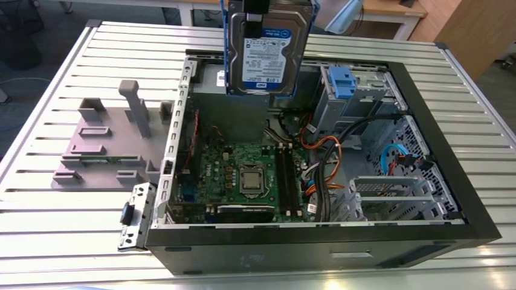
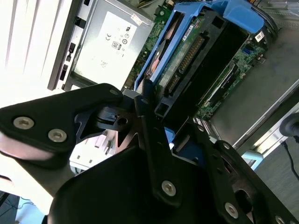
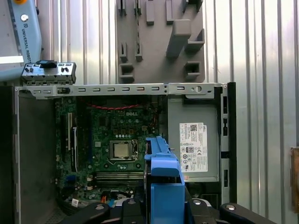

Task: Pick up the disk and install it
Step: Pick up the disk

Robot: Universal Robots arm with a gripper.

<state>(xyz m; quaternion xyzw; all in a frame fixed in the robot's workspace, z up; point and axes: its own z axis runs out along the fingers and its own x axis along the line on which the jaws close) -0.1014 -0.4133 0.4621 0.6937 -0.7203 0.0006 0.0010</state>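
My end effector [image 3: 163, 207] is clamped on the disk [image 1: 266, 53], with black fingers [image 2: 152, 140] pressing on its flat faces inside the blue carrier bracket [image 3: 163, 179] that frames it. In the exterior view I hold the disk on edge, upright, with its white-and-blue label facing that camera. It is in the air and touches nothing but me. The second wrist view shows the disk's other face, with a strip of green circuit board and a row of connector pins [image 2: 187, 53] along one end.

Directly beneath my load lies the open computer case [image 1: 322, 251], on its side with the cover off. The grey power supply box [image 3: 205, 116], which carries a white label, sits in the part of the case under and just behind the disk. Beside it is the green motherboard [image 3: 112, 126], with a silver processor in the socket [image 3: 122, 150] near its middle. Orange and black cables [image 1: 327, 148] run across the case floor between the motherboard and the far wall.

At the exterior view's right of the disk stands the silver drive cage [image 1: 354, 96], fixed inside the case next to the power supply box, with a blue tab at its top. The disk is near the cage but apart from it, and higher.

Outside the case, at the exterior view's left and just beside its wall, a grey plastic stand [image 1: 121, 130] with upright posts rests on the desk [image 1: 48, 205]. The desk is a slatted metal surface that carries both the stand and the case.
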